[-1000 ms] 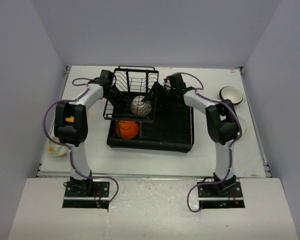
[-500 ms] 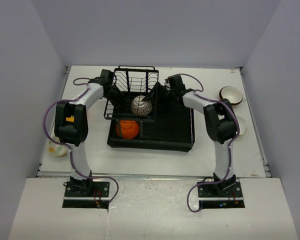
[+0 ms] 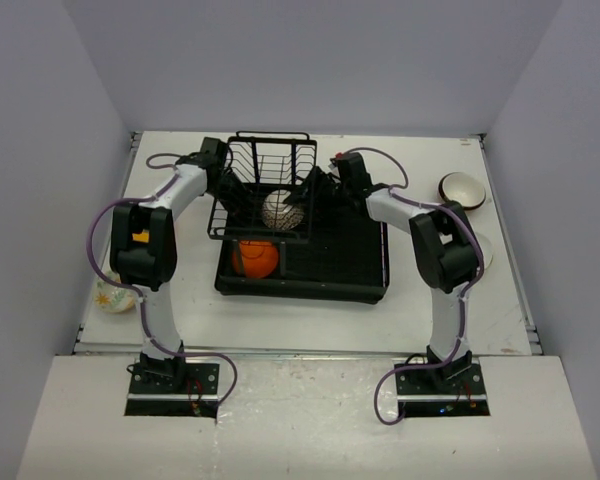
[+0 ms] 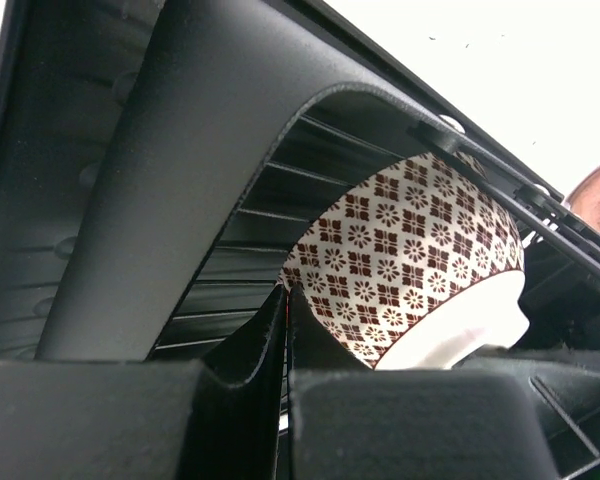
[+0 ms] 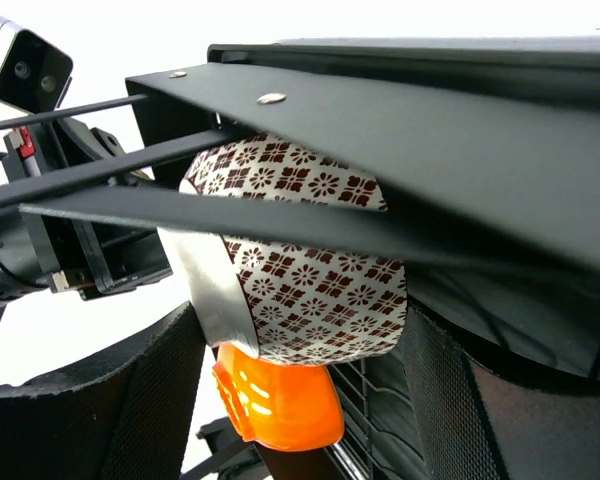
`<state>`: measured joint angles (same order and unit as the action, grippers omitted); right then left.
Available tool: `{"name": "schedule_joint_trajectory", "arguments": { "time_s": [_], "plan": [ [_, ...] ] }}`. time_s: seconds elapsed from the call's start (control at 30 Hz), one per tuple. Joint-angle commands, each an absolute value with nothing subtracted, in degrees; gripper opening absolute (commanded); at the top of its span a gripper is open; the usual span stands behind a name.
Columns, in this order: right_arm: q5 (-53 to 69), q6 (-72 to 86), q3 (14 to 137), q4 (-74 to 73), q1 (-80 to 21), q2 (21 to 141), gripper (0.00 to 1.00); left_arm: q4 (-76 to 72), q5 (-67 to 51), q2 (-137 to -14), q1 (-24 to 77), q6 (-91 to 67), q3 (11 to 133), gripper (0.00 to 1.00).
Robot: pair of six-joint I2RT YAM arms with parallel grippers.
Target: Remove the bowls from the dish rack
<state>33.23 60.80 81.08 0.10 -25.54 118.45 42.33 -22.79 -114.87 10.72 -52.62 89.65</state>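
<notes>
- The dish rack (image 3: 265, 160) is an open basket of thin black wire with upright slots. It is joined to a shallow, rectangular black tray (image 3: 350, 265), and both stand on the white bench (image 3: 420, 150).
- One round patterned bowl (image 4: 410, 250) stands on edge among the wires. It is glossy white with a tight print of small brown flowers and has a plain white foot.
- A smooth orange bowl (image 3: 256, 258) lies in the tray, just at the near side of the wire basket.
- The left gripper (image 4: 285, 320) is matte black and sits at the rack's left side beside the patterned bowl. Its jaws are clenched, with nothing seen between them.
- The right gripper (image 5: 298, 330) is at the rack's right side. Its jaws are closed on the patterned bowl, held wide apart by it.
- Well left of the rack a pale floral bowl (image 3: 110, 296) sits on the bench.
- Well right of the rack is a dark bowl with a white inside (image 3: 462, 187).
</notes>
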Motion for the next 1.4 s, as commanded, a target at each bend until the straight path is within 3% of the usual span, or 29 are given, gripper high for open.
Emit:
{"name": "schedule_joint_trajectory", "arguments": {
  "time_s": [0.0, 0.4, 0.7, 0.93, 1.13, 1.37],
  "plan": [
    [33.8, 59.7, 82.1, -0.7, -27.6, 113.5, 0.71, 41.1, -26.0, -115.3, 11.0, -51.2, 92.3, 0.00],
    [35.1, 61.6, 80.1, 3.2, -27.6, 111.1, 0.70, 41.7, -26.6, -115.4, 10.6, -50.5, 92.9, 0.00],
    [35.9, 61.8, 77.0, 7.8, -27.6, 109.4, 0.83, 41.8, -27.2, -115.4, 10.5, -50.0, 93.1, 0.00],
    [36.6, 62.4, 76.6, 9.0, -27.7, 110.2, 0.85, 42.0, -27.2, -115.6, 10.5, -49.7, 93.4, 0.00],
    [33.0, 63.3, 73.2, 10.4, -27.6, 108.8, 0.77, 41.7, -28.1, -115.6, 10.4, -50.0, 93.1, 0.00],
    [31.9, 72.1, 69.6, 22.7, -27.7, 110.0, 0.68, 41.5, -28.3, -115.1, 10.4, -49.9, 92.7, 0.00]
  ]
}}
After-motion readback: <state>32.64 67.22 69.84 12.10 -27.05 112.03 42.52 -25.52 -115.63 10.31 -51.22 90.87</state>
